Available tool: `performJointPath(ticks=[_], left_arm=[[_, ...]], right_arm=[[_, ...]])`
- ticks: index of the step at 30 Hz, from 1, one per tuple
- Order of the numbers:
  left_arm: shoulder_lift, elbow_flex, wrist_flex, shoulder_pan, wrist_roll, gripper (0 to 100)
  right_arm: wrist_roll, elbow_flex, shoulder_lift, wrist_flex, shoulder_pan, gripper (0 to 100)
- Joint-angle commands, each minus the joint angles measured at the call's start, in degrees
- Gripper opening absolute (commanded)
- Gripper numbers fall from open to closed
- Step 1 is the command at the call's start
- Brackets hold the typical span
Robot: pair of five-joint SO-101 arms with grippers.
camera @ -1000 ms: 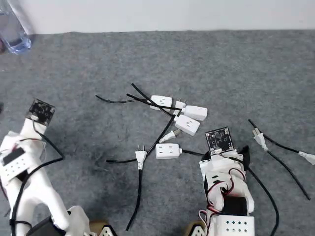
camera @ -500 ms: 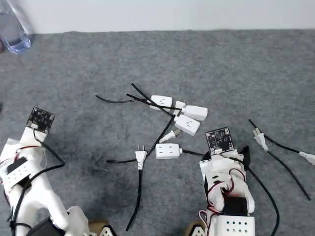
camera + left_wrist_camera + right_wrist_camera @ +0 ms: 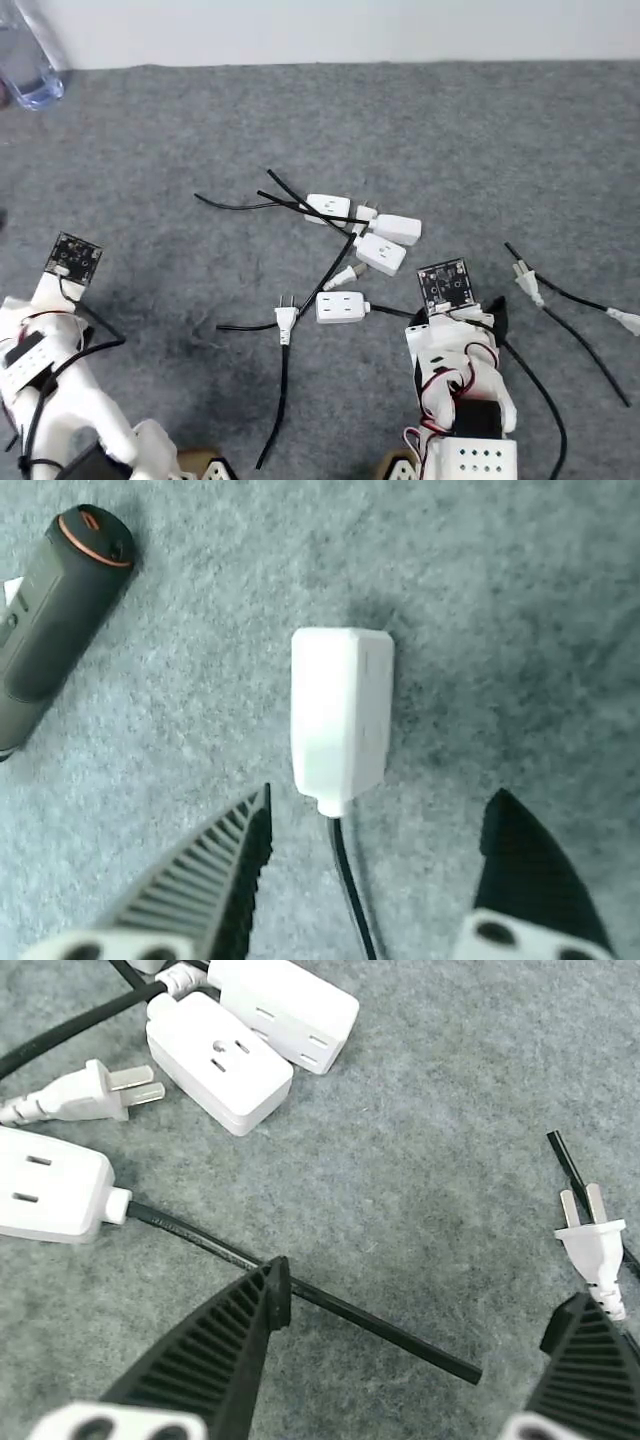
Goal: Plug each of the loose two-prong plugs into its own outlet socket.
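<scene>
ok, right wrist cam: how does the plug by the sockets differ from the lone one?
The plug by the sockets lies close beside a socket block, prongs aimed at it; the lone plug sits apart on carpet, prongs facing no socket. Both are white, two-prong and unplugged.

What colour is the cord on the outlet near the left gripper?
Black cord; left wrist view shows it best.

I see tabletop (image 3: 500,150) covered in grey cloth, rough, felt-like. Outlet socket (image 3: 340,720): white plastic, smooth, slightly glossy. Plug (image 3: 592,1250): white plastic, prongs bare metal. Cable (image 3: 380,1328): black, smooth coating. Right hand (image 3: 425,1288): fingers (image 3: 215,1355) black matt plastic, ribbed. Dark cylinder (image 3: 60,600): matt finish.
</scene>
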Motion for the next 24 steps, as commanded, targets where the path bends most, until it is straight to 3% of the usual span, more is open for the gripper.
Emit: performJointPath(ticks=[1,4,11,17,24], left_arm=[[-1.8,-3.6,-1.8,3.2,2.0,32],[-6.4,-6.1,2.6,9.6,12.5,32],[-23.6,-11.9,23.1,31.2,31.6,32],[-25.9,-12.2,26.4,50.0,37.3,32],[-14.8,-12.3,26.2,58.2,38.0,32]], right_arm=[[-0.2,0.8,-0.4,0.4,-0.5,37.6],[-0.2,0.8,-0.4,0.3,-0.5,37.6],[-0.2,0.8,-0.4,0.3,-0.5,37.6],[-0.2,0.8,-0.4,0.3,-0.5,37.6],[-0.2,0.8,-0.4,0.3,-0.4,37.6]])
